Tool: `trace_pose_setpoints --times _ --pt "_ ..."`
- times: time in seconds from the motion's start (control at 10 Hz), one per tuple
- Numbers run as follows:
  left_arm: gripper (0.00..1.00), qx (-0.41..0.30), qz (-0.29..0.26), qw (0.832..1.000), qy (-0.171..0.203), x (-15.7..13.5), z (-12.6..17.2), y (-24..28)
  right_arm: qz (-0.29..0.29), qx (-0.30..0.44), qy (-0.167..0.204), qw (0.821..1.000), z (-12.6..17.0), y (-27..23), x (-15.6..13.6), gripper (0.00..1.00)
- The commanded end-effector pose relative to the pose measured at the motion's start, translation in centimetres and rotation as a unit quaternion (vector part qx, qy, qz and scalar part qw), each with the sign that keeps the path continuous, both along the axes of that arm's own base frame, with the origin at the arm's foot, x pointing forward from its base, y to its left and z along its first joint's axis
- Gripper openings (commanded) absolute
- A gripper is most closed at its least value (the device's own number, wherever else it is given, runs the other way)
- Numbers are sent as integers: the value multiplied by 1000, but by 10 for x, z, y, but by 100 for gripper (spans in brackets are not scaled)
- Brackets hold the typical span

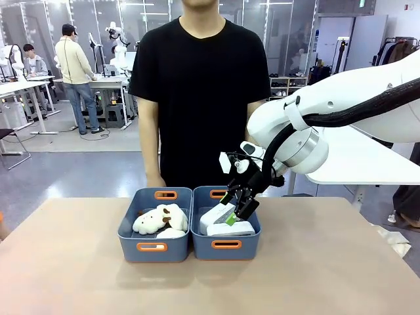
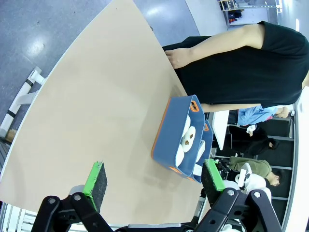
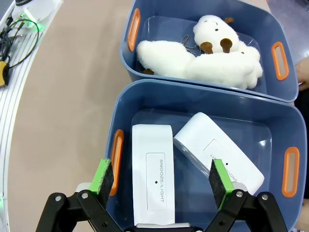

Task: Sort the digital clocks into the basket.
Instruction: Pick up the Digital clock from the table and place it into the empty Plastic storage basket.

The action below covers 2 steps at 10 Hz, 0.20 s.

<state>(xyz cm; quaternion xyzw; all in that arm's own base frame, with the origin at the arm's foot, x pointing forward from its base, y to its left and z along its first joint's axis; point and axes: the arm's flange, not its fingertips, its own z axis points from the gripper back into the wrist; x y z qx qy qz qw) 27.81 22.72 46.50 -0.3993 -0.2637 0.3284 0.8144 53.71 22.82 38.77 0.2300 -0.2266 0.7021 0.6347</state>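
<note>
Digital clocks, two smooth white rounded boxes, one point(image 3: 152, 181) beside the other point(image 3: 218, 157), lie in our right-hand basket point(image 1: 226, 245), one of two blue-grey plastic tubs; the left tub point(image 1: 153, 248) holds fluffy cream plush toys point(image 1: 160, 220). Our right gripper point(image 3: 162, 178) hangs spread wide above the clocks, pinching nothing. Our left gripper point(image 2: 153, 178) is spread too, empty.

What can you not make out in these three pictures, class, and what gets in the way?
- Clock displays: in the right wrist view both clocks show only their tops.
- Nearer clock's lower end: hidden by the gripper's own body.
- Clocks in the front view: partly hidden by the right pincer and the basket wall.
- Toys: too small in the left wrist view to count.
</note>
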Motion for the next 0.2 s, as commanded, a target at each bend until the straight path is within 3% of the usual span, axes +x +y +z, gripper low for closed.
trace_pose_setpoints --times 0.0,0.1 --pt "100 -2 -9 1000 -16 0 -3 1 -2 3 1 1000 0 1 2 100" --pt "100 -2 -9 1000 -16 0 -3 1 -2 3 1 1000 0 1 2 100"
